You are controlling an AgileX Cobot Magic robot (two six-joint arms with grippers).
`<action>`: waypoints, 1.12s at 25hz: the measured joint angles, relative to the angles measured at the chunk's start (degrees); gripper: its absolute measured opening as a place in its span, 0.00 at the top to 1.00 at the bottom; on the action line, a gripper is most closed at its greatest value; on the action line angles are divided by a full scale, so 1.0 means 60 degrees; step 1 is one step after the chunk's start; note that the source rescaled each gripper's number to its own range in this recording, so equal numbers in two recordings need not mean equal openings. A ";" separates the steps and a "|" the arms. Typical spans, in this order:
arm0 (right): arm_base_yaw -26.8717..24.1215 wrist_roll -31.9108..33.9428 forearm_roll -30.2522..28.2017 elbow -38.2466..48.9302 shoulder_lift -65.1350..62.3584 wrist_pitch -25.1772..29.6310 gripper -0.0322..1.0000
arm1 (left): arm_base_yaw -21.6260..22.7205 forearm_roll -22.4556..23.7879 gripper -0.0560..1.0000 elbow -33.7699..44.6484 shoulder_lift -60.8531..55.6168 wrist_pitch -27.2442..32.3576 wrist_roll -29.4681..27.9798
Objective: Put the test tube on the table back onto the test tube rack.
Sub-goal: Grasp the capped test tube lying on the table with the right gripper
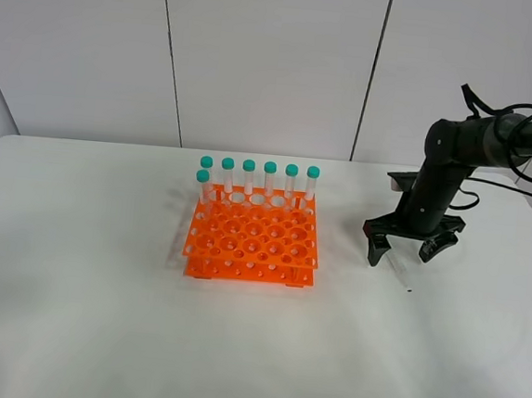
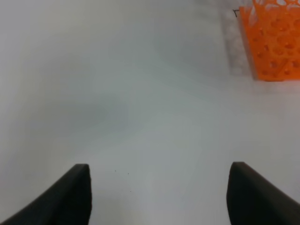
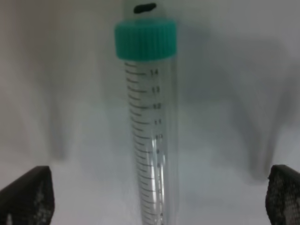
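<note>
Seven capped tubes (image 1: pixel 248 179) stand in the test tube rack (image 1: pixel 253 240). The eighth test tube (image 1: pixel 399 274) lies flat on the worktop (image 1: pixel 72 284), well to the right of the rack, between the widely spread fingers of the right tool (image 1: pixel 400 254). A good grasp would come down squarely with the tube centred and close gently on the barrel below the cap (image 3: pixel 146 40), so it neither rolls nor slips. The left tool (image 2: pixel 159 197) hangs wide and empty well away from the rack.
</note>
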 joint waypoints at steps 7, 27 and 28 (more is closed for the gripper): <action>0.0000 0.0037 0.0038 0.0000 0.0120 -0.0027 0.00 | 0.0000 0.0000 0.18 0.0000 0.0000 0.0000 0.0000; 0.0000 0.0111 -0.0053 -0.0031 0.0223 0.0111 0.59 | 0.0000 0.0000 0.18 0.0000 0.0000 0.0000 0.0000; 0.0000 0.0111 -0.0120 -0.0031 0.0223 0.0197 0.81 | 0.0000 0.0000 0.18 0.0000 0.0000 0.0000 0.0000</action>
